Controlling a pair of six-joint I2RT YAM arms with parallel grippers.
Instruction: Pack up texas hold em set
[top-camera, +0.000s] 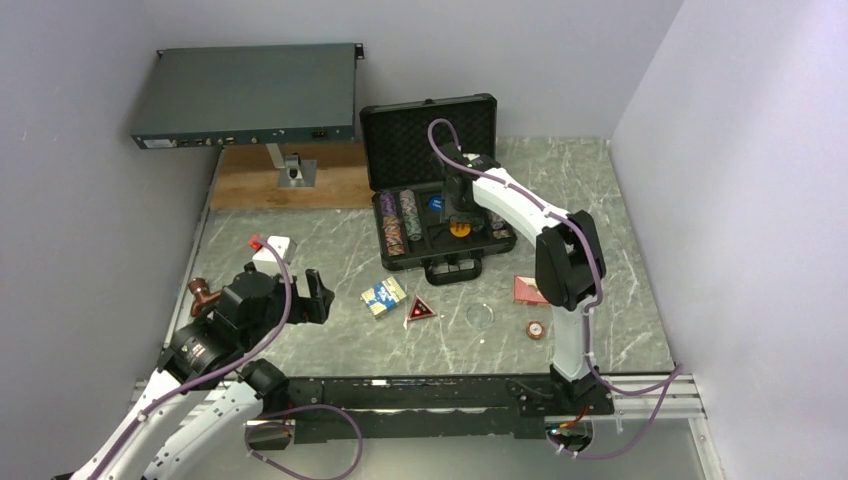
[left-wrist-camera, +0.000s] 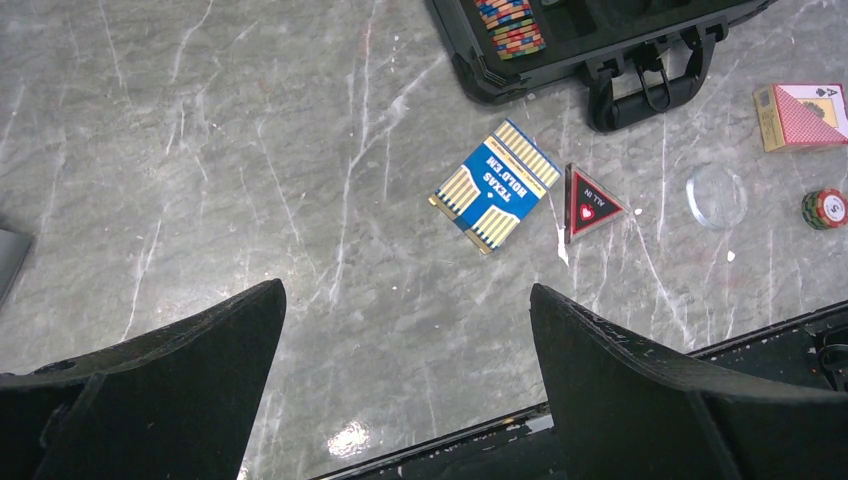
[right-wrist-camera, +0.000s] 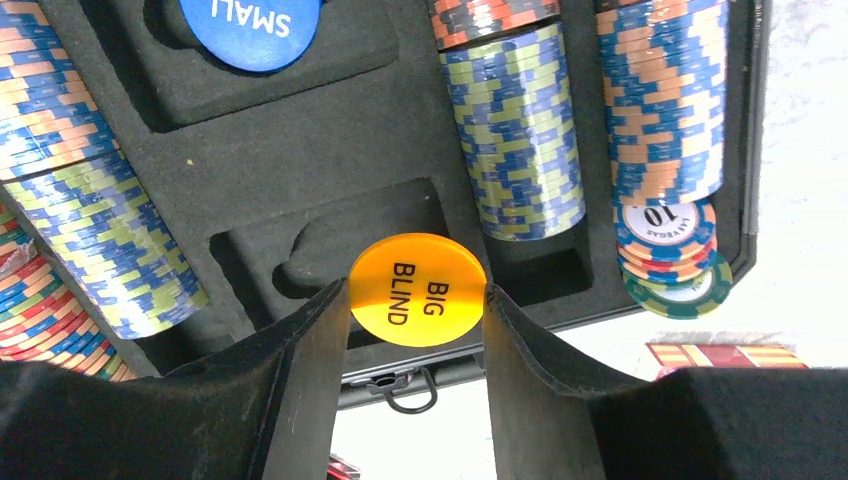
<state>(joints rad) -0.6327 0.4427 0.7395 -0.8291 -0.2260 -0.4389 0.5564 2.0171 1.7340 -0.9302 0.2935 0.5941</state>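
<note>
Right wrist: glossy round orange button (right-wrist-camera: 417, 290)

1. A flat grey box (top-camera: 245, 95) sits raised at the far left, with a strip of ports along its near edge.
2. Below it, a metal stand (top-camera: 293, 167) rests on a wooden board (top-camera: 290, 188).
3. The tabletop (top-camera: 620, 230) is grey marble with pale veins.
4. Near the tabletop's left edge lies a white block (top-camera: 275, 252) with a red tip, and a small brown object (top-camera: 205, 293) sits near it.
</note>
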